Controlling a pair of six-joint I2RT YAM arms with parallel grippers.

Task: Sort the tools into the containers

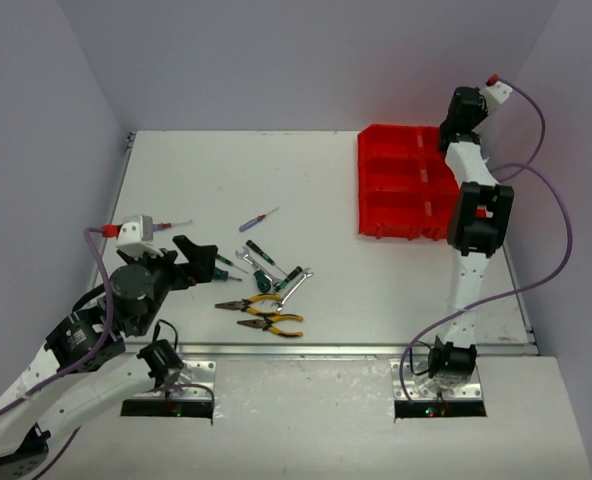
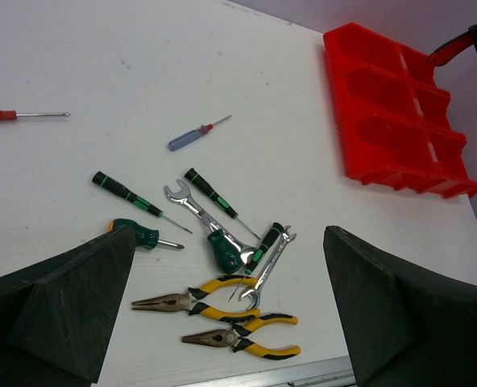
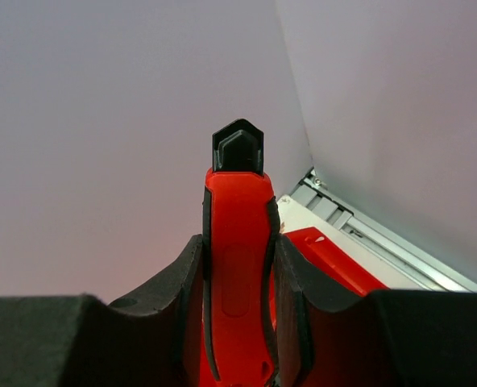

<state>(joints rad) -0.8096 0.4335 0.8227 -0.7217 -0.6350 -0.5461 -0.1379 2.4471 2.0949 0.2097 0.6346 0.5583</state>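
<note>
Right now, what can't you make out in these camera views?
- Utility knife: in the right wrist view, its lower end is hidden between the right fingers and cut off by the bottom edge.
- Red tray: in the top view, the right arm covers its right column.
- Table: in the left wrist view, the left fingers block the near corners.

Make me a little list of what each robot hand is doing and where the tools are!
left fingers: open, empty, over the tool pile
right fingers: shut on a red-and-black knife, raised near the red tray's far end
pliers: two, yellow handles, at the pile's near edge
wrenches: two, silver, in the pile
screwdrivers: green ones in the pile, two thin ones apart
</note>
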